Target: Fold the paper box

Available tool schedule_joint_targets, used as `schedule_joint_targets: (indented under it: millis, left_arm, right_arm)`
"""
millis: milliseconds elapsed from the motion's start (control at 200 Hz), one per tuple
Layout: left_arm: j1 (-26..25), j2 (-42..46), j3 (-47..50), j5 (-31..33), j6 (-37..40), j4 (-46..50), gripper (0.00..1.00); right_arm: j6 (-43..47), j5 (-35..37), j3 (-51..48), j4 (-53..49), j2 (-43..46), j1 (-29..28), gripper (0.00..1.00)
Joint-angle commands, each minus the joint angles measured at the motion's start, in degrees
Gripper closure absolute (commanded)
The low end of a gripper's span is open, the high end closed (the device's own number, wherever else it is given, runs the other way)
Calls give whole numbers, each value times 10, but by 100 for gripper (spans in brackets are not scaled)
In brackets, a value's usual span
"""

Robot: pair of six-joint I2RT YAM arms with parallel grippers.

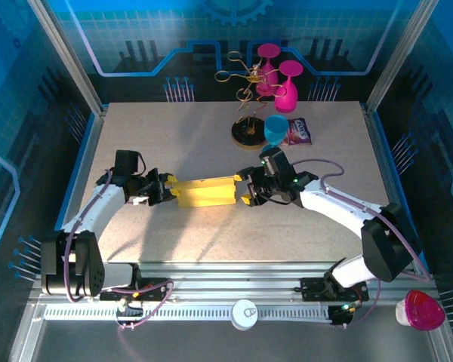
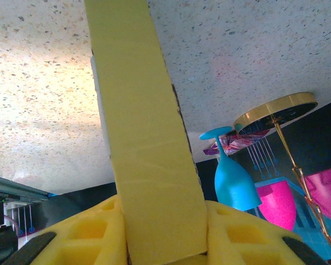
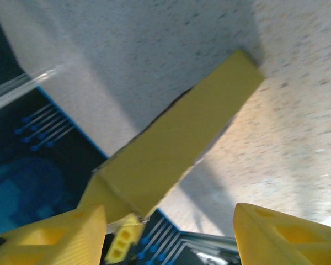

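Over the table point(image 1: 174, 143) | paper box point(image 1: 204, 191): flat yellow slab | left claw point(image 1: 168, 190) pinching it | right claw point(image 1: 246, 191) spread

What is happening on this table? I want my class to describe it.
The paper box, a long yellow piece, is being handled at both ends. The left pincer is clamped on its left end. The right pincer sits at the other end with its jaws wide apart, not gripping it.

Yellow paper box point(image 1: 205, 191), speckled beige table point(image 1: 174, 136)
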State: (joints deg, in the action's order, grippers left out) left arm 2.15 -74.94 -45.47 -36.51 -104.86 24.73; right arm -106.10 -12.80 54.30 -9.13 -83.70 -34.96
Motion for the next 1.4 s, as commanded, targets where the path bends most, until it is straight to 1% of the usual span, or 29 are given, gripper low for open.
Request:
schedule_joint_targets:
  millis: [0,190,380,685,806,926,966,1011,1146,1191,1396]
  left_arm:
    - [2,2,-5,7,13,22,72]
    - [2,0,-8,7,14,22,72]
    - [2,-3,-10,7,15,22,72]
    - [2,0,-7,4,15,21,71]
    - [2,0,-8,3,15,19,69]
    - [2,4,-13,3,22,21,62]
    - [3,7,-14,3,24,23,57]
    - [3,11,-15,3,27,25,48]
    - [6,25,-19,0,42,45,34]
    - [7,29,-19,0,48,53,32]
    - [18,47,-19,6,76,86,29]
  right_arm:
    - [-92,-14,-8,95,6,-3,37]
    - [-89,-7,-14,85,21,-5,37]
    - [-94,-28,-30,102,-3,-5,38]
    - [-89,-25,-53,125,-19,-5,45]
    - [-88,-24,-53,133,-23,-5,49]
    - [-87,-22,-53,135,-26,-4,51]
    - [-87,-22,-53,134,-27,-4,51]
    - [-86,-21,-53,134,-28,-5,52]
    - [-86,-20,-53,134,-31,-4,53]
    - [-86,-19,-52,133,-32,-4,53]
    - [-83,-19,-49,134,-40,-4,55]
